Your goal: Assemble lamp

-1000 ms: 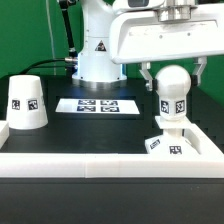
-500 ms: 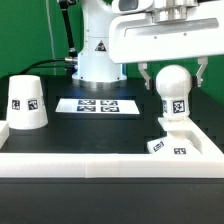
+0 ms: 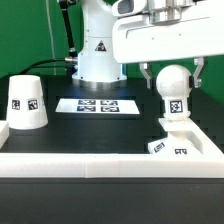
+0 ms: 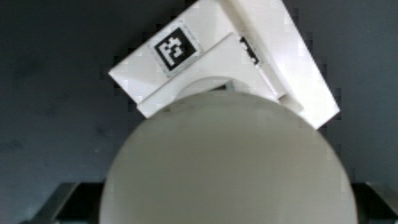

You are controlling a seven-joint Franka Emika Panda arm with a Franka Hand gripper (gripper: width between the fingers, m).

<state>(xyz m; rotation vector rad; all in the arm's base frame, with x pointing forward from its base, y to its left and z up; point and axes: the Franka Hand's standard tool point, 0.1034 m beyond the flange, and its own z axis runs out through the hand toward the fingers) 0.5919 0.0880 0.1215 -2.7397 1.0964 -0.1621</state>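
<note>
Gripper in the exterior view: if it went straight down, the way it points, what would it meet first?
Probably the bulb: it stands on the base, gripped between the gripper's fingers, so the palm would meet its top. The wrist view also shows the bulb straight ahead.

**Bulb upright on the base, shade standing apart**

The lamp bulb (image 3: 172, 88) is a white, ball-shaped piece with a black-and-white tag on its front. It stands upright at centre right of the exterior view, its lower end on the lamp base (image 3: 181, 142). It is held between the fingers of my gripper (image 3: 174, 86).

The base is flat, angular and white, with square tags on its near faces, and lies at lower right. In my wrist view the bulb (image 4: 222, 160) fills most of the frame, with the base (image 4: 214, 50) and one tag beyond it.

The lamp shade (image 3: 27, 102), a white truncated cone with two tags, stands wide end down at the exterior view's left, well apart from both.
</note>
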